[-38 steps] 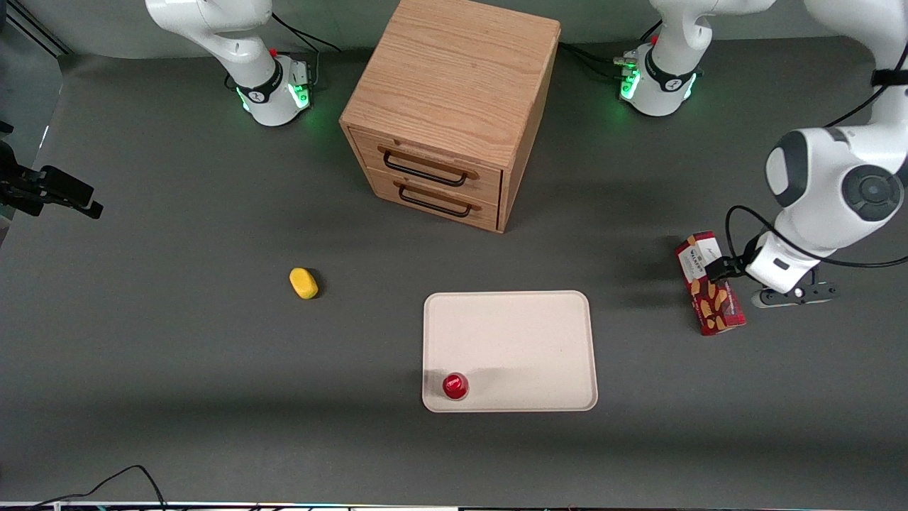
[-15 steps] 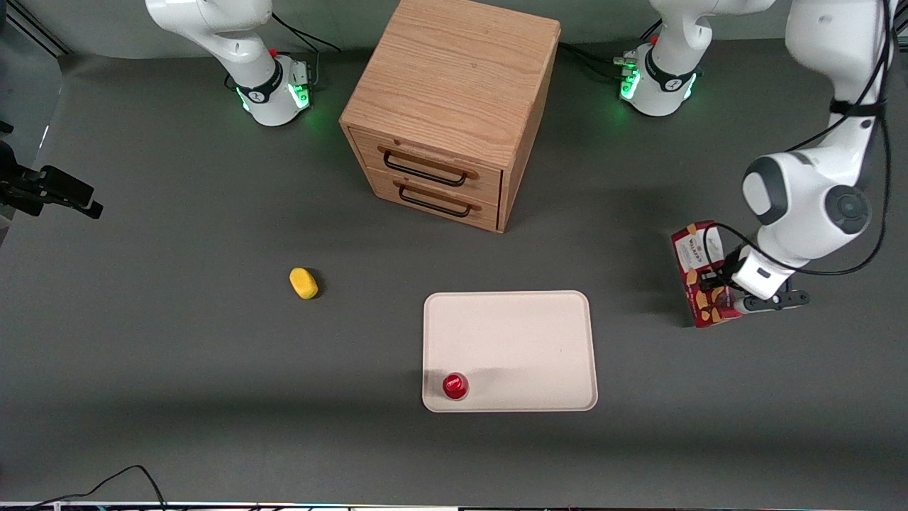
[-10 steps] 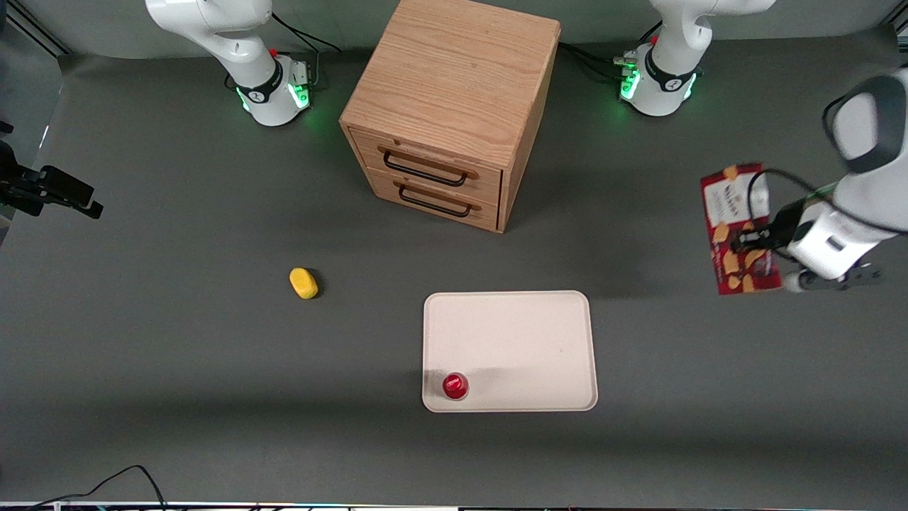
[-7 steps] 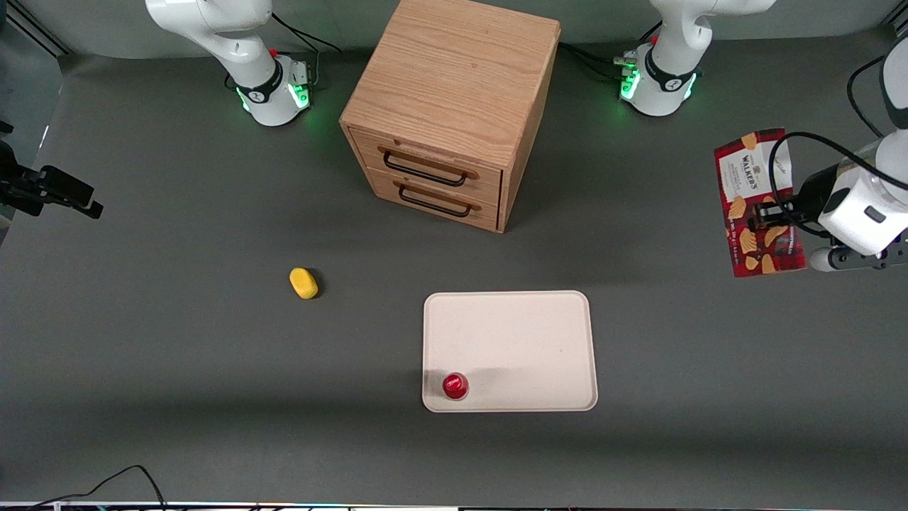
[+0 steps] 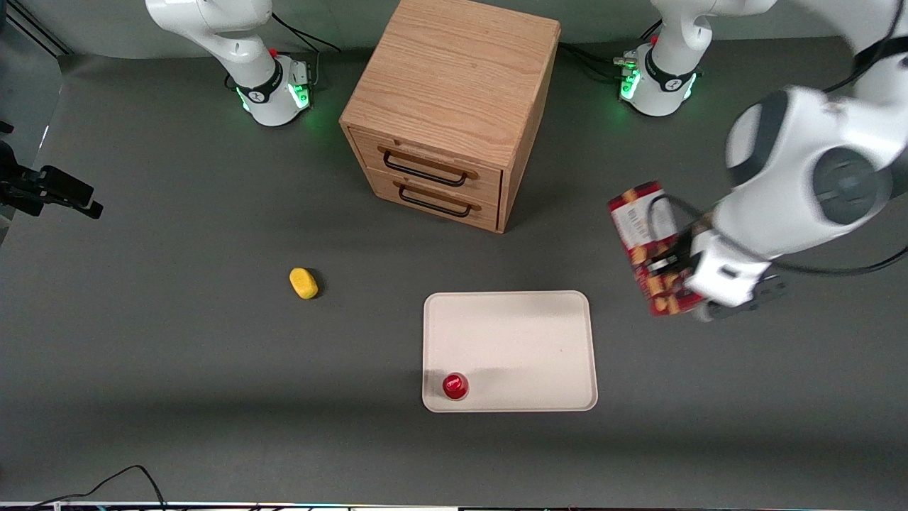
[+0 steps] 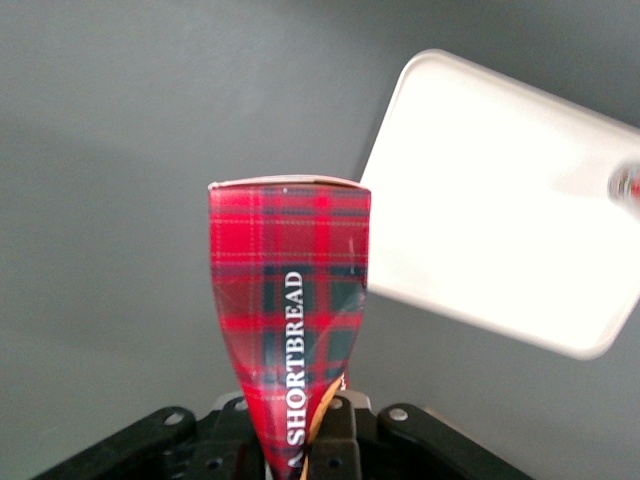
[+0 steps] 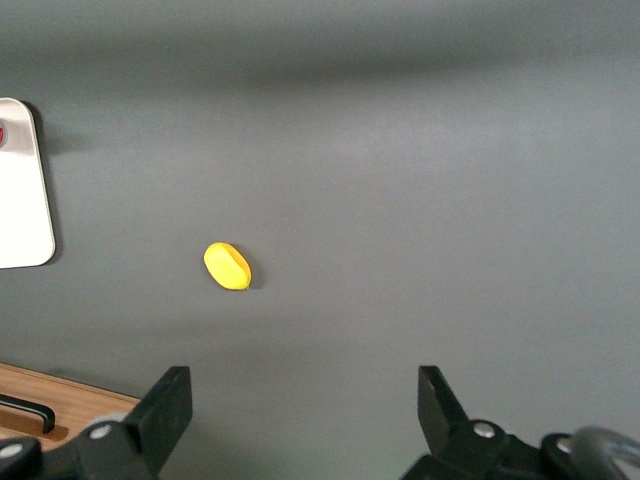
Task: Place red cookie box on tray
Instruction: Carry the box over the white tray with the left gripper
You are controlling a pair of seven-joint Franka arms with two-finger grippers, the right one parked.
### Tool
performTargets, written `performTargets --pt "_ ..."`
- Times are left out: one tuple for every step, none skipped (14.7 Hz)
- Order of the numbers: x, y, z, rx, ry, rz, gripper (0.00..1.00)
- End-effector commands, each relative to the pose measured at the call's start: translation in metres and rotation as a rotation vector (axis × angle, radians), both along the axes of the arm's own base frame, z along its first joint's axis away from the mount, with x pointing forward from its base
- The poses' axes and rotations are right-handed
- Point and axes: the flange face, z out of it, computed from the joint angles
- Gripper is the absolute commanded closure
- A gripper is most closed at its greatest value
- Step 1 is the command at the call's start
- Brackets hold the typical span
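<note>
My left gripper (image 5: 674, 266) is shut on the red cookie box (image 5: 645, 245) and holds it in the air above the table, beside the tray (image 5: 539, 333) toward the working arm's end. The box is a long dark-red carton with a white label at its upper end and tan cookie pictures. In the left wrist view the box (image 6: 290, 320) shows its plaid side marked SHORTBREAD, clamped in the gripper (image 6: 300, 450), with the beige tray (image 6: 500, 220) below it and off to one side.
A small round red cap-like object (image 5: 455, 385) stands on the tray's near corner. A wooden two-drawer cabinet (image 5: 447, 106) stands farther from the camera than the tray. A yellow oval object (image 5: 303, 282) lies toward the parked arm's end.
The gripper closed on the box on the table, lifted it high toward the working arm's end, and has now carried it closer to the tray.
</note>
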Motion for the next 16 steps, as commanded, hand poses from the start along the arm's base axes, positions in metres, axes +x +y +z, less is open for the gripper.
performTargets --pt "0.032 -0.037 -0.041 0.024 -0.079 0.099 1.00" --pt "0.036 -0.049 -0.063 0.030 -0.095 0.094 1.00" --pt "0.038 -0.062 -0.082 0.039 -0.115 0.069 1.00" --pt "0.043 -0.069 -0.097 0.033 -0.145 0.062 1.00" --pt "0.047 -0.072 -0.113 0.029 -0.167 0.057 1.00" --pt "0.051 -0.074 -0.127 0.034 -0.183 0.046 1.00" --pt "0.053 -0.076 -0.141 0.037 -0.193 0.036 1.00" --pt "0.054 -0.077 -0.150 0.037 -0.205 0.027 1.00" --pt "0.055 -0.079 -0.157 0.028 -0.214 0.026 1.00" --pt "0.055 -0.079 -0.166 0.023 -0.216 0.025 1.00" --pt "0.056 -0.081 -0.173 0.012 -0.226 0.024 1.00" --pt "0.053 -0.087 -0.181 0.003 -0.234 0.015 1.00" --pt "0.052 -0.089 -0.188 -0.004 -0.239 0.013 1.00" --pt "0.052 -0.089 -0.194 -0.009 -0.243 0.012 1.00" --pt "0.051 -0.089 -0.202 -0.014 -0.248 0.011 1.00" --pt "0.049 -0.089 -0.211 -0.021 -0.254 0.010 1.00"
